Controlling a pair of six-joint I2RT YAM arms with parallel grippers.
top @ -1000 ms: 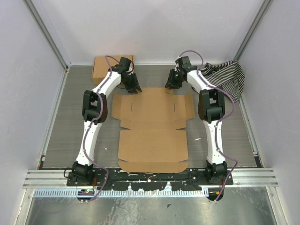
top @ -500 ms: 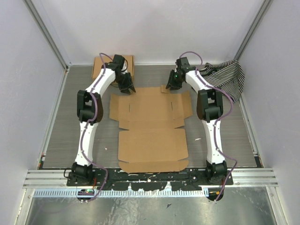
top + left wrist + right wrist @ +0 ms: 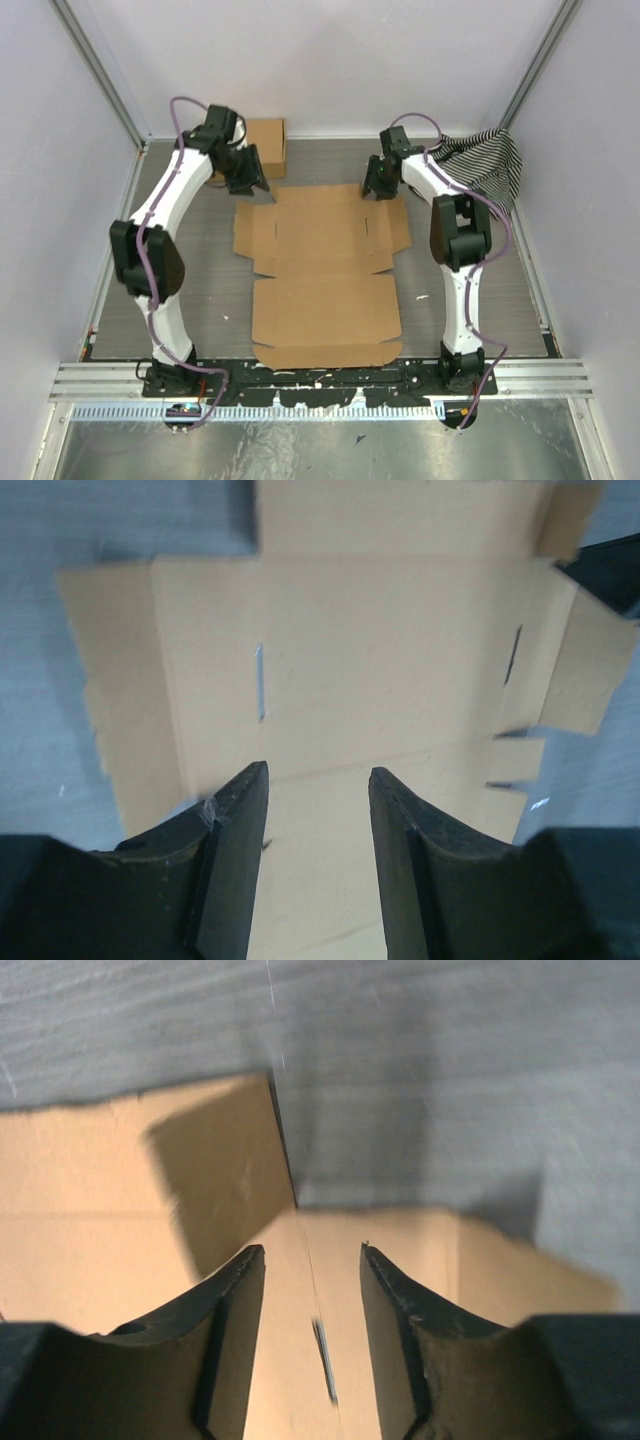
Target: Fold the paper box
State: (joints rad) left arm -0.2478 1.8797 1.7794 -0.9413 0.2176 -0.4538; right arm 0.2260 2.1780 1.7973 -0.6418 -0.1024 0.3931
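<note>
Flat and unfolded on the grey surface (image 3: 200,270): paper box (image 3: 325,275). Above its far left corner, left pincer (image 3: 260,190), spread and empty. At the far right corner, right pincer (image 3: 376,193), likewise spread, possibly touching cardboard.

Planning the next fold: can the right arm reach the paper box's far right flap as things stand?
Probably yes. The right tool hangs open just above that corner of the paper box, with nothing between them.
</note>
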